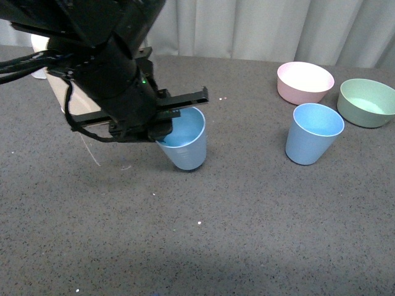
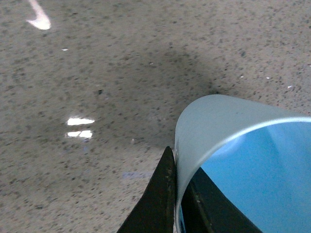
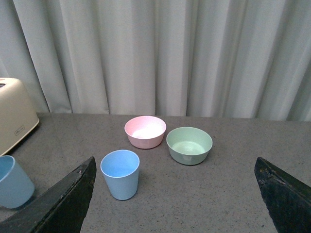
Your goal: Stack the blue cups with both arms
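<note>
- Front view: the left gripper (image 1: 170,123) pinched the rim of the tilted first cup (image 1: 185,145). The second cup (image 1: 313,134) stood well apart from it, so nothing was stacked yet.
- Left wrist view: the fingers (image 2: 160,194) clamped the first cup (image 2: 218,126) by its wall.
- Right wrist view: the right gripper (image 3: 174,194) hung wide open and empty, short of the second cup (image 3: 120,174), which probably remained to be picked up.

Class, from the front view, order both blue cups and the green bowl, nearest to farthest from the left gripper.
1. Gripped blue cup, rim pinched in the left gripper.
2. Free blue cup, right of centre.
3. Green bowl, far right, further back.
</note>
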You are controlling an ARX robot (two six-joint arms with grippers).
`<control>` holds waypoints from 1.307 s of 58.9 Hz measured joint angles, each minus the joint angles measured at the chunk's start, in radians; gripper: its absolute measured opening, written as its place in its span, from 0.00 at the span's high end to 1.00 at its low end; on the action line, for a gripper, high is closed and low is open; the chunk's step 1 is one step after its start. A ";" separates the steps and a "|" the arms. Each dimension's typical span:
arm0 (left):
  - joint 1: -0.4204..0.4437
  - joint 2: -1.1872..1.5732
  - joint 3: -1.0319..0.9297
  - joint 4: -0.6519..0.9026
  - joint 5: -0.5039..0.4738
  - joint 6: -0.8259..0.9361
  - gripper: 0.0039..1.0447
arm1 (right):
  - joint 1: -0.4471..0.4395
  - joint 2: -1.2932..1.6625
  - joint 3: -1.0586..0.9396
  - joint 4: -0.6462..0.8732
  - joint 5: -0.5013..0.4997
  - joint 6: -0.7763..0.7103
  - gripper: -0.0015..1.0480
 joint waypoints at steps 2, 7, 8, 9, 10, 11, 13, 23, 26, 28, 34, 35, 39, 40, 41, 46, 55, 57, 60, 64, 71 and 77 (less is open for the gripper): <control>-0.009 0.018 0.026 -0.011 -0.004 -0.002 0.97 | 0.000 0.000 0.000 0.000 0.000 0.000 0.09; -0.023 0.045 0.068 -0.027 -0.010 -0.004 0.97 | 0.000 0.000 0.000 0.000 0.000 0.000 0.09; -0.025 0.048 0.073 -0.027 -0.010 -0.006 0.97 | 0.000 0.000 0.000 0.000 0.000 0.000 0.09; -0.027 0.053 0.080 -0.028 -0.011 -0.008 0.97 | 0.000 0.000 0.000 0.000 0.000 0.000 0.09; -0.028 0.055 0.084 -0.028 -0.012 -0.011 0.97 | 0.000 0.000 0.000 0.000 0.000 0.000 0.09; -0.032 0.059 0.089 -0.028 -0.014 -0.013 0.97 | 0.000 0.000 0.000 0.000 0.000 0.000 0.09; -0.036 0.064 0.095 -0.031 -0.021 -0.013 0.97 | 0.000 0.000 0.000 0.000 0.000 0.000 0.09; -0.049 0.073 0.106 -0.041 -0.021 -0.022 0.92 | 0.000 0.000 0.000 0.000 0.000 0.000 0.09; -0.051 0.073 0.106 -0.039 -0.020 -0.024 0.85 | 0.000 0.000 0.000 0.000 0.000 0.000 0.09; -0.051 0.072 0.107 -0.037 -0.020 -0.025 0.80 | 0.000 0.000 0.000 0.000 0.000 0.000 0.09; -0.053 0.067 0.107 -0.034 -0.018 -0.026 0.66 | 0.000 0.000 0.000 0.000 0.000 0.000 0.09; -0.053 0.065 0.107 -0.033 -0.018 -0.026 0.64 | 0.000 0.000 0.000 0.000 0.000 0.000 0.09; -0.055 0.048 0.105 -0.022 -0.026 -0.024 0.52 | 0.000 0.000 0.000 0.000 0.000 0.000 0.09; -0.056 0.036 0.103 -0.007 -0.036 -0.023 0.47 | 0.000 0.000 0.000 0.000 0.000 0.000 0.09; -0.056 0.032 0.101 -0.002 -0.039 -0.023 0.45 | 0.000 0.000 0.000 0.000 0.000 0.000 0.09; -0.056 -0.009 0.099 0.009 -0.062 -0.021 0.30 | 0.000 0.000 0.000 0.000 0.000 0.000 0.09; -0.056 -0.043 -0.030 0.327 -0.254 0.106 0.27 | 0.000 0.000 0.000 0.000 0.000 0.000 0.09; -0.051 -0.056 -0.117 0.491 -0.323 0.174 0.32 | 0.000 0.000 0.000 0.000 -0.002 0.000 0.09; -0.034 -0.081 -0.277 0.757 -0.362 0.265 0.41 | 0.000 0.000 0.000 0.000 0.000 0.000 0.09; -0.006 -0.111 -0.421 1.015 -0.357 0.334 0.49 | 0.000 0.000 0.000 0.000 0.001 0.000 0.09; 0.058 -0.248 -0.628 1.412 -0.318 0.404 0.68 | 0.000 0.000 0.000 0.000 0.000 0.000 0.09; 0.100 -0.375 -0.736 1.475 -0.288 0.425 0.84 | 0.000 0.000 0.000 0.000 -0.001 0.000 0.09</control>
